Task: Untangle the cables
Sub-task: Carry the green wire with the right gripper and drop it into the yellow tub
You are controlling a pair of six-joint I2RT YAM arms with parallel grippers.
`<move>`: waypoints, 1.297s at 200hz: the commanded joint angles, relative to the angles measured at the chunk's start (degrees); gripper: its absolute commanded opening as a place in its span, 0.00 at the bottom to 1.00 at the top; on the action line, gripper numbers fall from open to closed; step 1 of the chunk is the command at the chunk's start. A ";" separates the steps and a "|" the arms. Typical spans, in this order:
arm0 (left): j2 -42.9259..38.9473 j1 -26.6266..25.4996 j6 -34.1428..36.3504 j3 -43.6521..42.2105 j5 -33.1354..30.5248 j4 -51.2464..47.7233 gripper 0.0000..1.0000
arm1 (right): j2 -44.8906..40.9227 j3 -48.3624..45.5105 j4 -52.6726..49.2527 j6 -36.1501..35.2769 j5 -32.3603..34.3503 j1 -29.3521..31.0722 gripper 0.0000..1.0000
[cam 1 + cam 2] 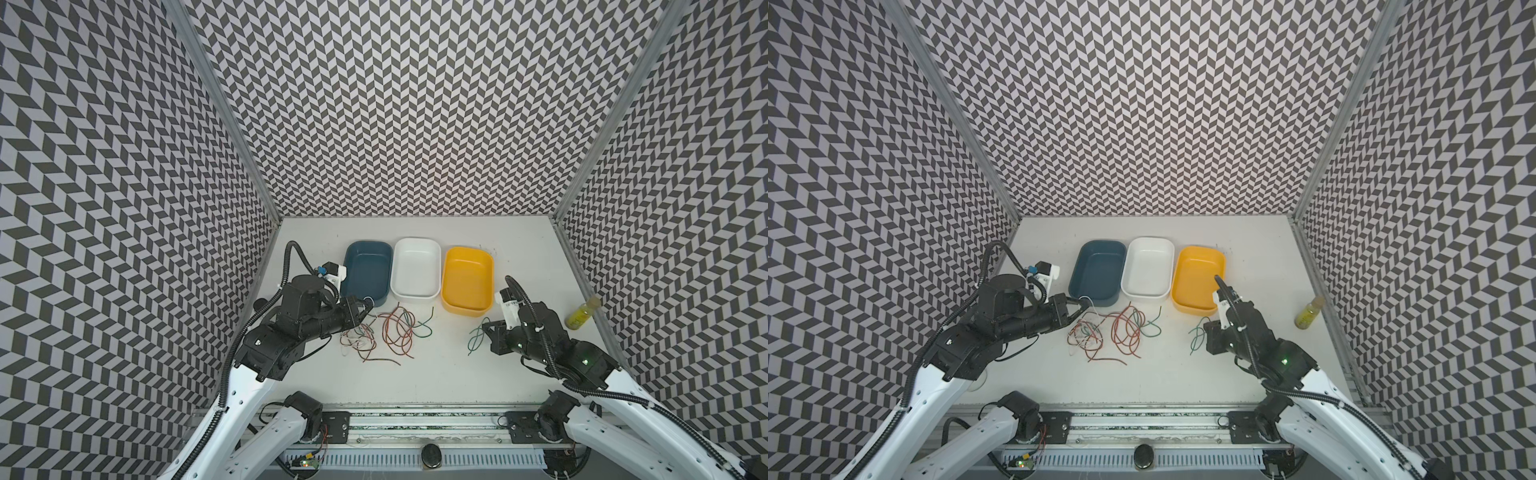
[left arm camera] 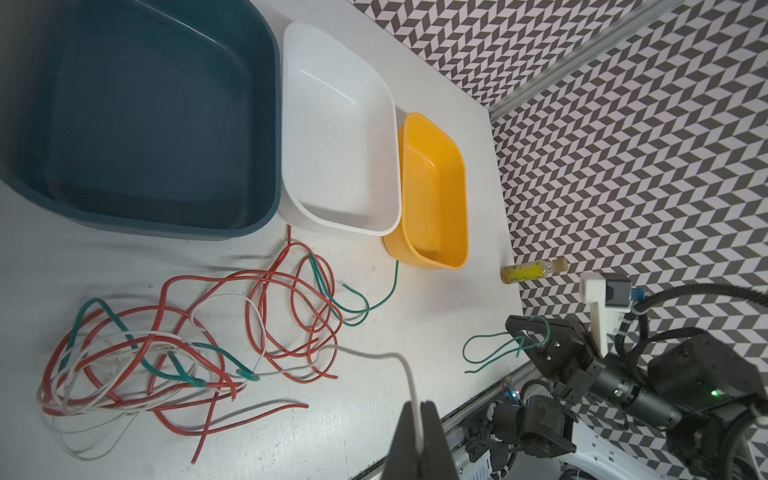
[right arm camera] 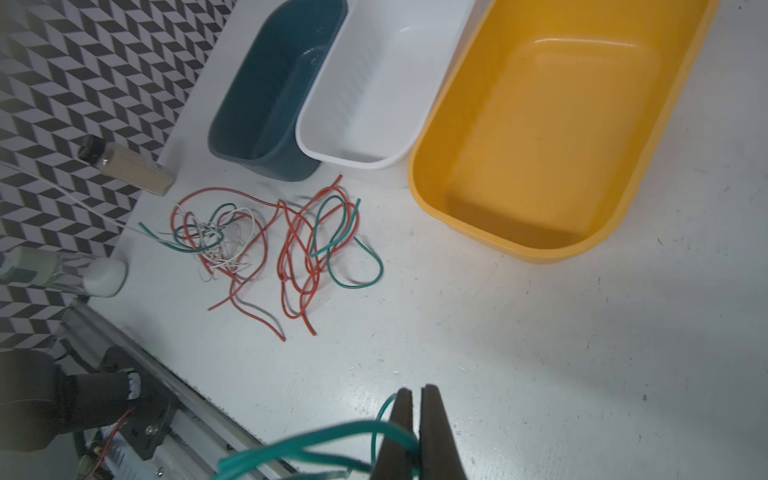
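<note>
ROBOTICS LAB TEST CELL: Grey-and-white chevron-patterned wall panels (image 1: 415,104), framed by bare aluminium corner posts (image 1: 224,112), box in a plain white bench (image 1: 436,374) on three sides. Two white-and-black robot arms (image 1: 249,390), trailed by black corrugated hoses (image 1: 286,266), rise from a slotted aluminium rail (image 1: 415,432) along the bench's front edge, beside a small exposed circuit board (image 1: 307,462) with lit indicators. A blue plastic tub (image 1: 368,270), a white plastic tub (image 1: 415,270) and a yellow plastic tub (image 1: 467,282) stand in a row, with thin red-brown, white and green cables (image 1: 397,332) loose before them.
</note>
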 commanded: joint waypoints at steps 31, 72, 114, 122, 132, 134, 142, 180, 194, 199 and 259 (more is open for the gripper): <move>-0.25 -0.56 12.63 4.95 -1.02 -9.63 0.00 | 6.59 10.92 -2.16 -4.46 -6.22 -0.11 0.00; -0.02 -1.16 20.97 6.54 -1.79 -13.69 0.00 | 13.35 18.14 -3.10 -6.28 -7.43 -0.02 0.00; -0.60 -6.63 21.17 4.09 -4.01 -7.96 0.00 | 19.65 24.22 -6.18 -8.46 -1.64 -0.03 0.00; -0.51 -8.21 21.14 3.25 -4.54 -6.29 0.00 | 21.25 25.49 -7.32 -8.68 1.16 -0.07 0.00; -0.23 -9.94 21.16 2.29 -4.45 -4.02 0.00 | 23.66 27.10 -8.50 -9.06 3.35 -0.43 0.00; -0.21 -10.24 21.23 2.01 -4.34 -3.51 0.00 | 24.15 27.43 -8.69 -9.13 3.49 -0.48 0.00; -0.24 -11.27 21.25 0.97 -4.04 -1.43 0.00 | 26.09 28.61 -9.19 -9.30 4.73 -0.85 0.00; -3.12 -12.44 21.47 -5.08 -3.82 5.99 0.00 | 34.85 31.95 -9.30 -8.80 5.13 -5.27 0.00; -5.32 -12.44 21.82 -7.24 -4.90 6.96 0.00 | 37.64 32.76 -9.12 -7.56 4.56 -7.64 0.00; -6.11 -12.44 21.93 -7.98 -5.32 7.15 0.00 | 38.51 32.98 -8.78 -7.22 4.38 -8.34 0.00; -11.64 -12.45 21.92 -12.39 -9.82 7.41 0.00 | 51.48 38.02 -11.12 -5.03 2.57 -14.45 0.00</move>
